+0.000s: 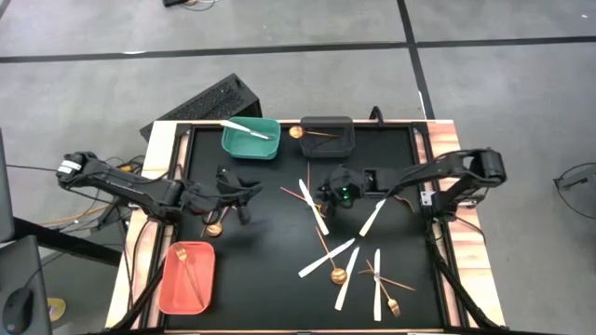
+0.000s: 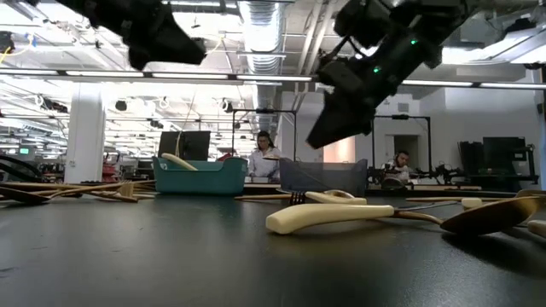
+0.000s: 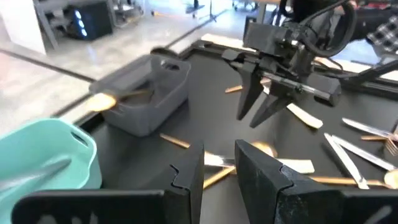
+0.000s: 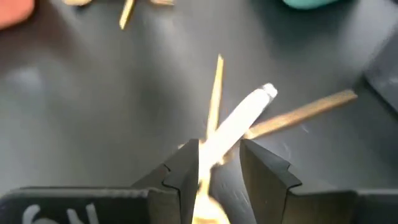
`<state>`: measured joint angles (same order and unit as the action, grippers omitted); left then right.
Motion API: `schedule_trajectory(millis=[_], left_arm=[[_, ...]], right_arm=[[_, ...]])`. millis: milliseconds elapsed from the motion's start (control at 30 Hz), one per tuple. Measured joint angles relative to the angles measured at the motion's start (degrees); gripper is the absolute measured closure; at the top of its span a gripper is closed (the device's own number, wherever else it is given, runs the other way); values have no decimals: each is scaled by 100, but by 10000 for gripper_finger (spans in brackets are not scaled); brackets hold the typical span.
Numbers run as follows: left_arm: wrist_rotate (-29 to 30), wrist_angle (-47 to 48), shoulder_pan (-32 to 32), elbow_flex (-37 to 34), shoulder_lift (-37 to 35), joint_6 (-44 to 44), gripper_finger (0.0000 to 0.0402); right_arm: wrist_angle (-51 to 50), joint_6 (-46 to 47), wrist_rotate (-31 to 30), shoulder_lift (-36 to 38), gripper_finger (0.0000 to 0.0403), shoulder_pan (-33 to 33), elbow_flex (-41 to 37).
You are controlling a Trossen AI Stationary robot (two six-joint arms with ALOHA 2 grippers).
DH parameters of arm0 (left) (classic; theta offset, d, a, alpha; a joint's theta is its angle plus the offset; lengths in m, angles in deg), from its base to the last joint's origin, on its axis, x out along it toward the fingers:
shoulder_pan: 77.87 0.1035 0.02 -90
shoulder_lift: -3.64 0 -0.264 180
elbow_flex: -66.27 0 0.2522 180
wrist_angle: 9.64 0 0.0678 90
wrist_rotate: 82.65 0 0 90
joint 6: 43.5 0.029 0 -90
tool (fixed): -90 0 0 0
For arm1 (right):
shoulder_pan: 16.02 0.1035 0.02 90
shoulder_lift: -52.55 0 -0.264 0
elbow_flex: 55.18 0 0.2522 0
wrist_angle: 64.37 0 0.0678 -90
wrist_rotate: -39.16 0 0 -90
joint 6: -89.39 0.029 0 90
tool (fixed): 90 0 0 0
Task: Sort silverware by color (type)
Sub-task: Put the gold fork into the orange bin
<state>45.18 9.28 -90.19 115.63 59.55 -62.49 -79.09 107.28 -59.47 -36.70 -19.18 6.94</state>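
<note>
**Right gripper over crossed utensils**

Right gripper (image 4: pixel 214 165) hangs with narrowly parted fingers straddling a flat white plastic knife (image 4: pixel 239 121) that crosses a thin gold utensil (image 4: pixel 214 93); contact is unclear. Left gripper (image 3: pixel 217 177), narrowly parted, holds nothing visible.

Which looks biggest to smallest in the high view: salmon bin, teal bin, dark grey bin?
1. salmon bin, clearly the longest footprint.
2. teal bin and dark grey bin: close in footprint, teal perhaps slightly larger; too near to rank firmly.
The overhead camera sees all three at similar range, so nearness hardly skews this.
</note>
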Motion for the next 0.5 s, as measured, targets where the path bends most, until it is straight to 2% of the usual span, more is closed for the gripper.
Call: schedule_trajectory(millis=[167,300,500], left_arm=[[56,838,-60,71,-280,-689,324],[56,1514,-120,68,-349,-1284,325],[662,1672,-126,64,-10,-1726,325]], right_arm=[[38,58,99,-449,257,-24,50],[265,24,350,-446,257,216,125],[176,-536,-73,-238,257,190,172]])
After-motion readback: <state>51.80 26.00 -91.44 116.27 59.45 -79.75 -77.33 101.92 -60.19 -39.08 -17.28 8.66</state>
